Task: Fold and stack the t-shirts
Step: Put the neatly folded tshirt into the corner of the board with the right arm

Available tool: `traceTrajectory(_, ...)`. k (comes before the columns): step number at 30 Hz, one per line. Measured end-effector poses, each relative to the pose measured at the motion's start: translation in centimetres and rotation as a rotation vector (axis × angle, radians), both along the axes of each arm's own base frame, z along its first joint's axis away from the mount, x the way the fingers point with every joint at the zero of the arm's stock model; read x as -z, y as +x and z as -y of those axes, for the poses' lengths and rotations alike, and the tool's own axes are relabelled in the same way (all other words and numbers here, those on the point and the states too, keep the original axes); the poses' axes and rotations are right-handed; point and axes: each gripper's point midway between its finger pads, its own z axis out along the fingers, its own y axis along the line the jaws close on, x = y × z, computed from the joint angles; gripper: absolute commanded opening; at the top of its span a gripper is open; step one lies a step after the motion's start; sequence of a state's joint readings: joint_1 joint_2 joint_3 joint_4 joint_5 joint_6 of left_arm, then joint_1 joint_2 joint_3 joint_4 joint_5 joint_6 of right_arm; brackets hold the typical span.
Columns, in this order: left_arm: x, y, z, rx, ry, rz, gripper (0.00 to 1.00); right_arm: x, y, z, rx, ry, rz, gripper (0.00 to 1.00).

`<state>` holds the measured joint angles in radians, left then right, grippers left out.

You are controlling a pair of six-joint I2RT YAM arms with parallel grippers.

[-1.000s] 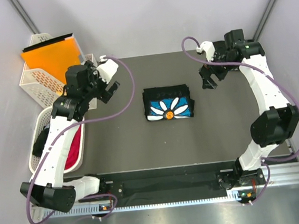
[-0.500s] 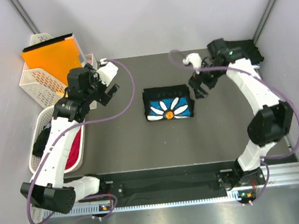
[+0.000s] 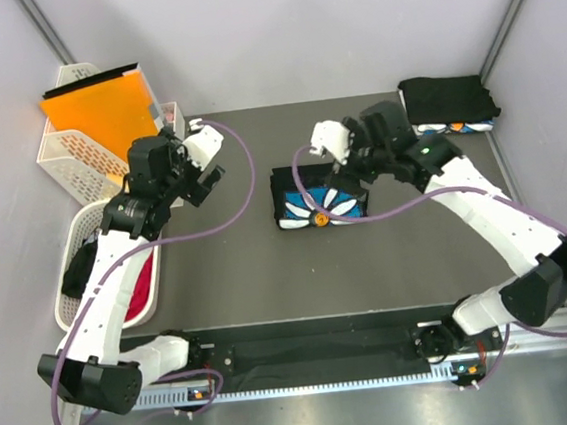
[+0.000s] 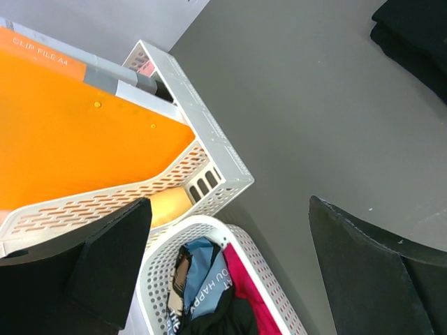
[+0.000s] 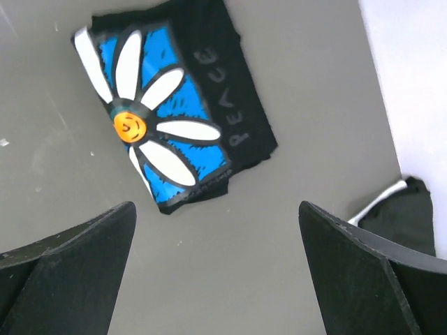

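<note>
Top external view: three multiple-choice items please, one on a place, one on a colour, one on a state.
1. Where on the table does the daisy-print t-shirt lie? A) near left corner B) the middle C) far right corner
2. What colour is the flat folder at the far left? A) orange B) green C) purple
3. How is the right tool? A) shut on cloth B) open and empty C) out of view
Answers: B, it lies folded flat mid-surface; A, it shows bright orange; B, its fingers stand wide apart with nothing between.
</note>
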<state>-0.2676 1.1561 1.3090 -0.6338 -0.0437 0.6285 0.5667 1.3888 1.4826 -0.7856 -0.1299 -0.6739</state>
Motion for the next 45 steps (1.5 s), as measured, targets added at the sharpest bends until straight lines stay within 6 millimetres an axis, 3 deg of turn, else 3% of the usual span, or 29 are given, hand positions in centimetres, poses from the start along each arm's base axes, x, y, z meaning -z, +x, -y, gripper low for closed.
traceTrajectory(8, -0.3, 0.5, -1.3, -0.070, 0.016, 0.049, 0.99, 9.0, -1.5, -1.2, -0.132, -0.257, -0.043, 1.00)
traceTrajectory(16, -0.3, 0.7, -1.5, -0.095, 0.000, 0.062, 0.98, 15.0, -4.6, -2.4, -0.272, -0.401, -0.025, 1.00)
traceTrajectory(33, -0.1, 0.8, -2.0, -0.118, 0.010, 0.062, 0.98, 21.5, -1.5, -4.5, -0.259, -0.458, 0.030, 1.00)
traceTrajectory(39, -0.2, 1.2, -2.4, -0.124, 0.021, 0.072, 0.99, 22.6, -0.9, -5.1, -0.248, -0.454, 0.028, 1.00)
traceTrajectory(45, 0.1, 2.2, -3.5, -0.142, 0.035, 0.072, 0.99, 22.3, 0.8, -6.5, -0.224, -0.427, 0.068, 1.00)
